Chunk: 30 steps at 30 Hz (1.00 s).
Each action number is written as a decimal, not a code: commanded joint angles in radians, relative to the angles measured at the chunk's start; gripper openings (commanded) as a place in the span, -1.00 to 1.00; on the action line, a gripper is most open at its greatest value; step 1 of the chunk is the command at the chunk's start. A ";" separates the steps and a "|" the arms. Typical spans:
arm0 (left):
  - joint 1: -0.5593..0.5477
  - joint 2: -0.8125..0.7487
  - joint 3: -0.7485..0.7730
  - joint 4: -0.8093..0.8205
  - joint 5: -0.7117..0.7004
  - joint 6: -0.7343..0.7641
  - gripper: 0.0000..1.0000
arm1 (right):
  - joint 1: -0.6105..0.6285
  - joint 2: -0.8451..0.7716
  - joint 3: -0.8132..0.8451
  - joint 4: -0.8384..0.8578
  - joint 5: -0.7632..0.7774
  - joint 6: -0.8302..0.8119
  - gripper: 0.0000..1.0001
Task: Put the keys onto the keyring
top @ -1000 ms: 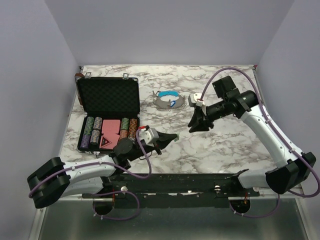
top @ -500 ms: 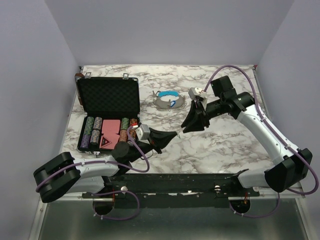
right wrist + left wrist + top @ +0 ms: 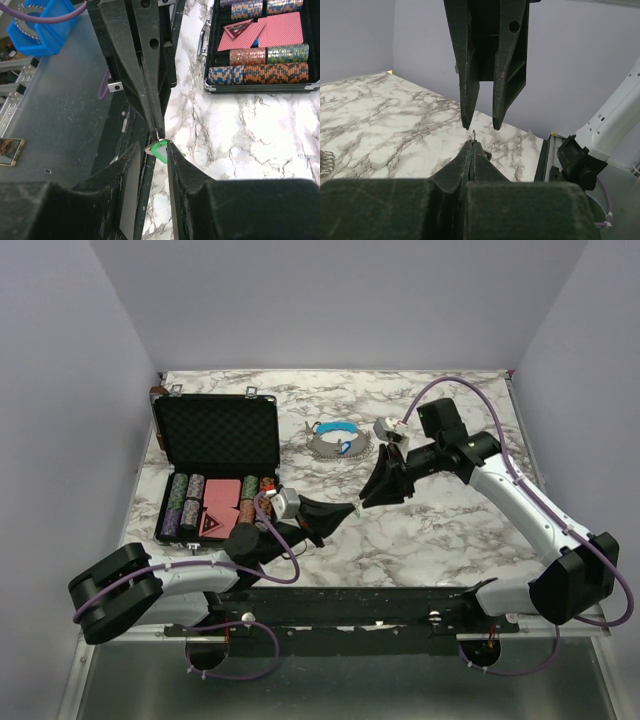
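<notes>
Lilac-grey walls (image 3: pixel 340 300) close round a white marble-patterned table (image 3: pixel 450 530) with two arms bolted along its near edge. On the left lies one open black foam-lined case (image 3: pixel 215 435). Its lower tray holds rows of striped poker chips (image 3: pixel 180 505) on either side of a few red-backed cards (image 3: pixel 222 495).

Just right of the case, the left gripper (image 3: pixel 345 511) reaches out high over the marble. Its jaws are pressed tight together on the thin metal end of one small green-headed key (image 3: pixel 161 151), the only key I can make out.

Further back, near the middle of the table, sits the single grey metal keyring with a bright blue curved segment (image 3: pixel 335 438). It lies flat, apart from both grippers.

The right gripper (image 3: pixel 368 500) slants down from the right to meet the left tip to tip. Its fingers (image 3: pixel 467 75) stand a narrow gap apart on either side of the green head. I cannot tell whether they touch it.
</notes>
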 commanded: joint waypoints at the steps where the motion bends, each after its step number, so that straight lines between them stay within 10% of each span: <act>1: 0.002 0.013 0.015 0.286 -0.014 -0.016 -1.00 | 0.012 0.007 -0.024 0.062 -0.038 0.041 -0.30; 30: 0.003 0.013 0.026 0.265 -0.014 -0.016 -1.00 | 0.032 0.009 -0.028 0.036 0.008 0.024 -0.99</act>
